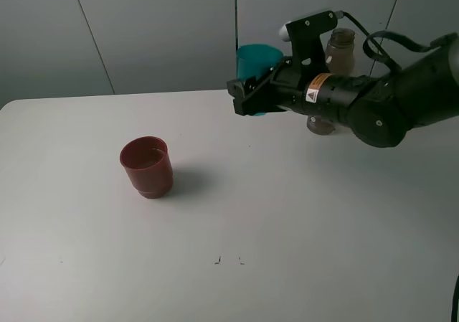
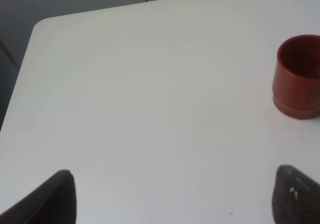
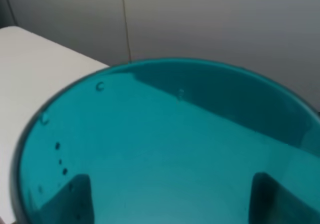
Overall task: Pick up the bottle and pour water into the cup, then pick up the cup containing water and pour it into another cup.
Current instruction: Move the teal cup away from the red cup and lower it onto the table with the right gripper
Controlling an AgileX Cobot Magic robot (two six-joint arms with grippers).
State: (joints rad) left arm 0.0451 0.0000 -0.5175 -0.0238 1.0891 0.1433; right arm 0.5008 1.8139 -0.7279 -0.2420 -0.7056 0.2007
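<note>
My right gripper is shut on the teal cup, holding it roughly upright in the air above the table's far side. The right wrist view looks down into this cup; small droplets cling to its inner wall, and both fingers show through its sides. The red-brown cup stands on the table at left of centre, well apart from the raised cup. The smoky bottle stands behind the right arm, mostly hidden by it. My left gripper is open and empty, with the red-brown cup ahead of one fingertip.
The white table has a rounded far left corner and a grey wall behind it. Two tiny dark marks lie near the front middle. The bulky right arm spans the far right.
</note>
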